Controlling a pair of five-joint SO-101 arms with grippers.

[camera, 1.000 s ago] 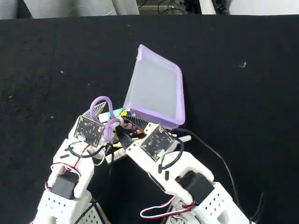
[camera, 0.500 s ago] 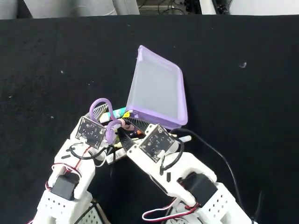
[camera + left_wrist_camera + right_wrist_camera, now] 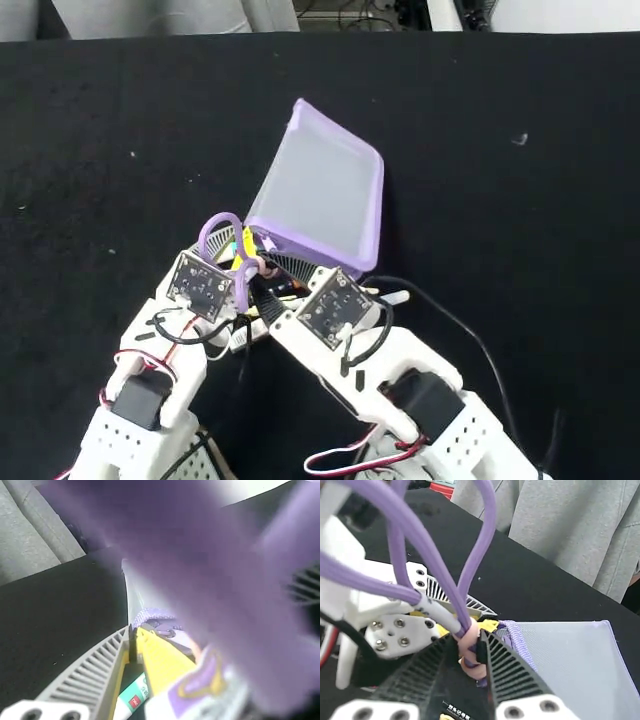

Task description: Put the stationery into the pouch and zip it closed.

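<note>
pouch point(image 3: 320, 195): body swung toward the left gripper point(image 3: 228, 255) side in the last second; mouth sits between both grippers. right gripper point(image 3: 470, 642): clamped on zip pull point(image 3: 468, 657). left gripper: grip cannot be told. yellow finger of left gripper at the mouth; zip likely unfinished.

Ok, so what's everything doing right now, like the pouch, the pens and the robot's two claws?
pouch: on the table, open at the end by the arms.
yellow finger of the left gripper: at the pouch's corner.
purple cord: looped upward, its pink bead pinched.
right gripper: shut on the pink bead.
left gripper: beside the pouch mouth.
</note>
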